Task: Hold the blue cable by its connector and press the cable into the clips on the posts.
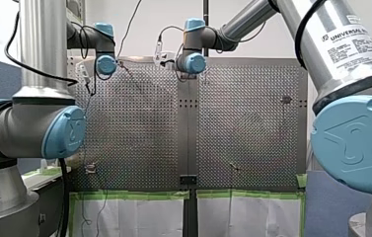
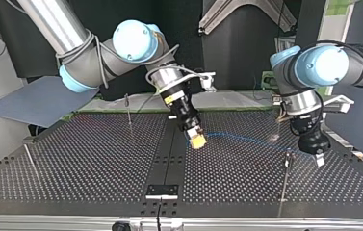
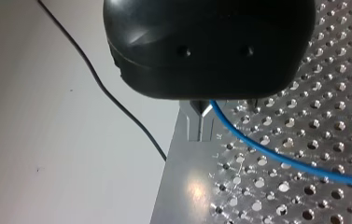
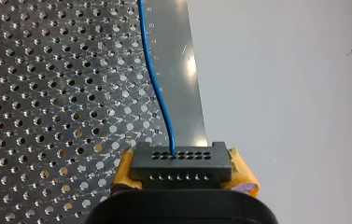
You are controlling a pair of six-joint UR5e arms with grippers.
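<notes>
**Operator:** Condition of my right gripper (image 2: 197, 140)?

**Technician:** Pressed together on the black connector (image 4: 181, 163). The yellow pads (image 4: 242, 173) bear on its two short ends. In the top view the gripper hangs tilted just right of frame centre, just right of the table's dark centre strip (image 2: 165, 159).

**Operator:** Location of the blue cable?

**Technician:** The blue cable (image 4: 157, 88) leaves the connector's row of holes and runs ahead of the gripper over the perforated table (image 4: 47, 93), near its edge. In the top view it arcs rightward, low over the table, toward my left gripper (image 2: 318, 158) at the frame's right.

**Operator:** Condition of that gripper?

**Technician:** Cannot tell. In its wrist view the black housing (image 3: 211, 46) covers the closing area. The cable emerges from under it, beside a pale slotted metal piece (image 3: 200, 123).

**Operator:** Obstructions?

**Technician:** In the top view one thin post (image 2: 285, 178) stands just beside my left gripper, at lower right. A second post (image 2: 128, 113) stands upper left of centre, well apart from the cable. A third post (image 2: 31, 162) is at far left. A black wire (image 3: 94, 79) crosses the pale floor beyond the table edge.
</notes>
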